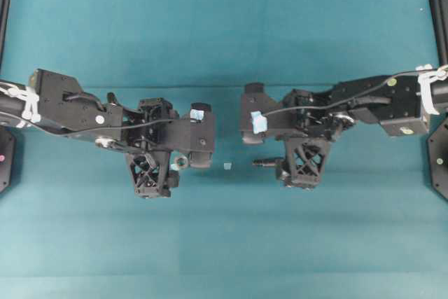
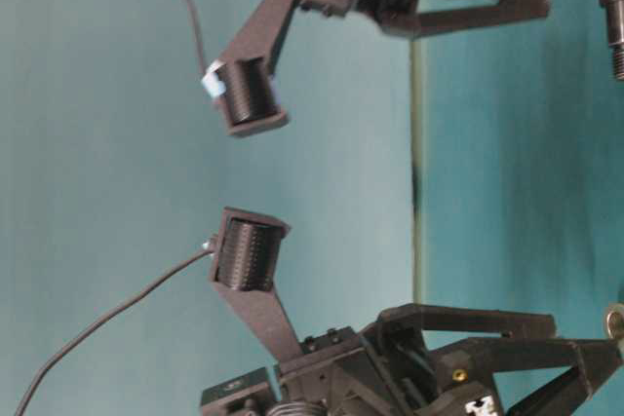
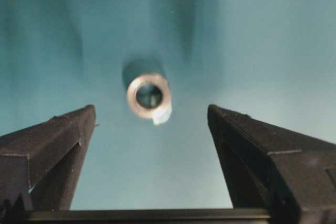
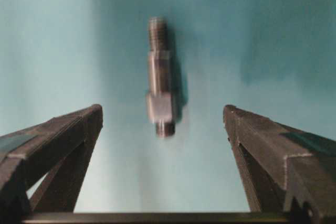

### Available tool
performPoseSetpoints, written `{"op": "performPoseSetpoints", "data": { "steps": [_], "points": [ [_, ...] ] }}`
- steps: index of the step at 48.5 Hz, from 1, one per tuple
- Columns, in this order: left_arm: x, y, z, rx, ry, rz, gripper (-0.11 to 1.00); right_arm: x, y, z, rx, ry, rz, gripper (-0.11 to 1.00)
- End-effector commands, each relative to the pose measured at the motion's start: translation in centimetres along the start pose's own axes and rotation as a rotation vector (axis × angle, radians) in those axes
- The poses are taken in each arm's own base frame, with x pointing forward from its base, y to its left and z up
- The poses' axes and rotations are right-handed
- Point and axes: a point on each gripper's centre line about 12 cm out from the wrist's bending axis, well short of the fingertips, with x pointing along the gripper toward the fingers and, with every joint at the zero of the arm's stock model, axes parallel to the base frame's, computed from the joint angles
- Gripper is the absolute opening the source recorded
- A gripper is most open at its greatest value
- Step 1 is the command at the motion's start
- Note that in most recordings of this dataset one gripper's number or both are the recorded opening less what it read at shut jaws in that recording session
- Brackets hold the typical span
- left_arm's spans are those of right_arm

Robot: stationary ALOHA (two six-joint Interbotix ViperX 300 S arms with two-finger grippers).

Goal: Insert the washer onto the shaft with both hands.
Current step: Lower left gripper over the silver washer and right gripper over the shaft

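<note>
Between the spread fingers of the left hand (image 3: 149, 124), wrist view: the washer (image 3: 149, 95) lies flat on the teal worktop (image 3: 262, 51), just ahead of the fingertips and touching neither. A pale scrap shows at the ring's near edge; it may be tape, but the view is too blurred to say. Left hand empty, jaws wide apart.

Right hand (image 4: 163, 124) likewise wide apart and empty. The shaft (image 4: 160, 80) lies on its side on the worktop, lengthwise between the fingers and ahead of them, threaded end pointing away, thicker collar nearer the hand. No contact with either finger.

Overhead: left hand (image 1: 183, 160) sits left of centre, washer (image 1: 180, 162) beside its lattice body. Right hand (image 1: 269, 164) sits right of centre, shaft (image 1: 264, 162) pointing toward the middle. A small pale tape square (image 1: 227, 165) lies on the worktop between the two parts, clear of both. Washer and shaft well apart.

Table-level view: two ribbed finger pads (image 2: 247, 255) face each other across a gap.
</note>
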Motion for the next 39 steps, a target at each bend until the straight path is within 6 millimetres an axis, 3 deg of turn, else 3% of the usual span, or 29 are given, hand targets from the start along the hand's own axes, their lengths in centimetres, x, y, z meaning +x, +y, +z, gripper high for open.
{"op": "performPoseSetpoints", "data": {
  "steps": [1, 39],
  "points": [
    [0.0, -0.1, 0.4, 0.003, -0.028, -0.001, 0.92, 0.0, 0.2, -0.1, 0.008, -0.009, 0.002, 0.86],
    [2.4, -0.1, -0.3, -0.013, -0.018, -0.002, 0.91, 1.4, 0.0, 0.4, 0.001, 0.002, -0.003, 0.86]
  ]
}}
